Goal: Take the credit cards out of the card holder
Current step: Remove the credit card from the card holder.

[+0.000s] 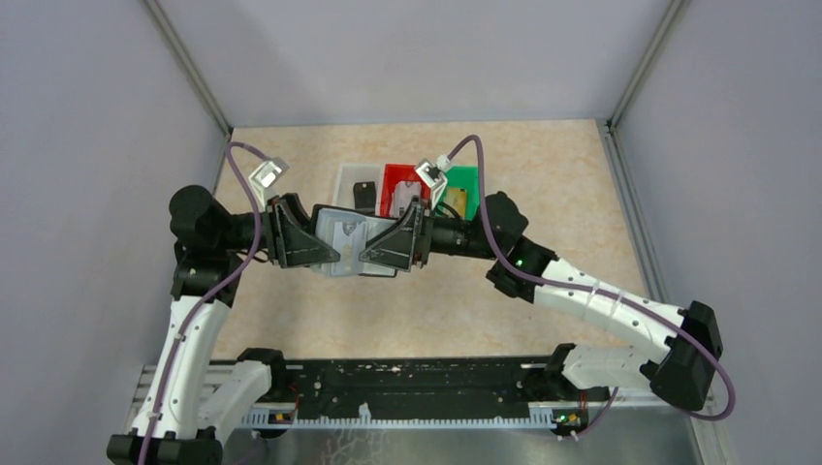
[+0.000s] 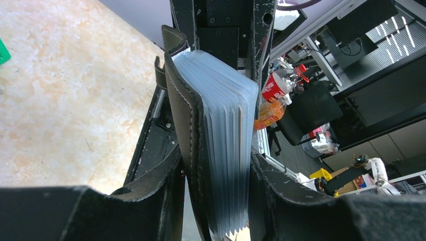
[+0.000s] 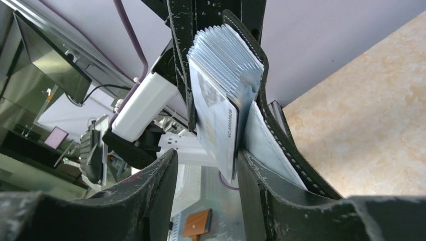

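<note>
Card holder (image 1: 354, 242), black and leather-like, is held open in the air above the middle of the table (image 1: 562, 194), spread between two robot grippers.

At the near edge, a black rail (image 1: 417, 380) carries both arm bases. From there the arms reach inward and meet at the card holder.

The left gripper (image 1: 330, 252) is at 9 o'clock of it. Its wrist view shows the jaws partway apart and clamped on the black cover (image 2: 183, 115) and a thick stack of clear sleeves (image 2: 226, 130), with one finger pressed to each side.

The right gripper (image 1: 371, 257) is at 3 o'clock. Its jaws stand partway apart around a single sleeve that holds a silvery grey credit card (image 3: 217, 125). One finger lies against the sleeve. A gap shows between the other finger and the card, so the jaws are not closed on it. The other sleeves fan out above.

Beyond the holder, at 12 o'clock, three bins sit in a row on the table. From 11 o'clock to 1 o'clock they are a white bin (image 1: 346, 179) with a black card (image 1: 365, 196) inside, a red bin (image 1: 393, 189), and a green bin (image 1: 469, 179) with a gold card (image 1: 457, 201) inside.
</note>
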